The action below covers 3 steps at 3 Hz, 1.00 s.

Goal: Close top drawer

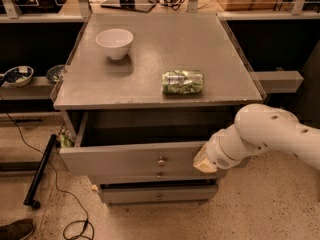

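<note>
— Top drawer (120, 160) is seen pulled well out of the grey cabinet (210, 49), at about 6 o'clock in the view, with its dark inside left exposed.

— And where is the gripper (203, 163) found?

— At 3 o'clock from the small round knob (161, 161), laid against the right end of the long flat front panel. Whether it is spread or pressed together cannot be told; only a pale yellowish tip is shown ahead of the wrist.

— Why is it placed there and not on the knob?

— A push is judged to be intended, not a pull. A broad flat face is offered by the panel, so no grasp is needed and the front can simply be driven toward 12 o'clock. The contact is off-centre, though, so some skewing of the drawer may be risked.

— What can be said of the materials?

— Matte grey painted wood with squared edges is seen throughout; a dull metal gleam is given by the knob. The arm (270, 129) is cased in a smooth, rounded white shell.

— And what is carried on top?

— A glossy round white bowl (115, 41) is set at 10 o'clock on the top, and a green drink can is laid on its side at 4 o'clock from it. Both are kept out of the drawer's path. A narrower lower drawer front (130, 196) is seen beneath, at 6 o'clock.
</note>
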### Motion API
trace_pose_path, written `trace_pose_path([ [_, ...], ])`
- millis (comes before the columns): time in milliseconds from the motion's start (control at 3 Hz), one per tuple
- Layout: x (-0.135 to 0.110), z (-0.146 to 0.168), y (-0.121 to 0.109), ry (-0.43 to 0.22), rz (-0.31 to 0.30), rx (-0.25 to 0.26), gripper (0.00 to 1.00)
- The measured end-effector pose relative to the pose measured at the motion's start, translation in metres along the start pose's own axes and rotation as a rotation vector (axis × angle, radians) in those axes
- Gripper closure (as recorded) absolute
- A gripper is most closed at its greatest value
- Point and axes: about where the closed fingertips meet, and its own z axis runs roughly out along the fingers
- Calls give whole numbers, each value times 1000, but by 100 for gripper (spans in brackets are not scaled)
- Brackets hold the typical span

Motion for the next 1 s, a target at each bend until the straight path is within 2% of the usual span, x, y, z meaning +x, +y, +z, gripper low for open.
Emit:
trace_pose_path([
  [333,2,-5,-8,11,9,26,100],
  [1000,3,12,-9,35,9,10,100],
])
